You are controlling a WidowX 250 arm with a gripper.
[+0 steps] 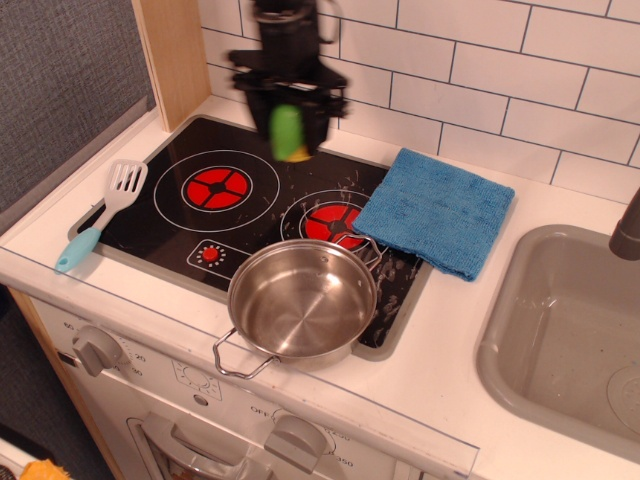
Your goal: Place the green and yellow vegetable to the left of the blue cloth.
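Observation:
My gripper (289,135) is shut on the green and yellow vegetable (288,132), a small toy corn cob with green husk and a yellow end showing at the bottom. It hangs in the air above the back of the black cooktop (180,225), near the tiled wall. The blue cloth (434,210) lies folded to the right, partly over the cooktop's right edge and the white counter. The corn is left of the cloth's near corner and well above the surface.
A steel pot (301,300) stands at the cooktop's front. A white-and-teal spatula (100,213) lies at the left edge. Two red burners (216,186) show on the cooktop. A grey sink (570,330) is at the right. A wooden panel (175,55) stands at back left.

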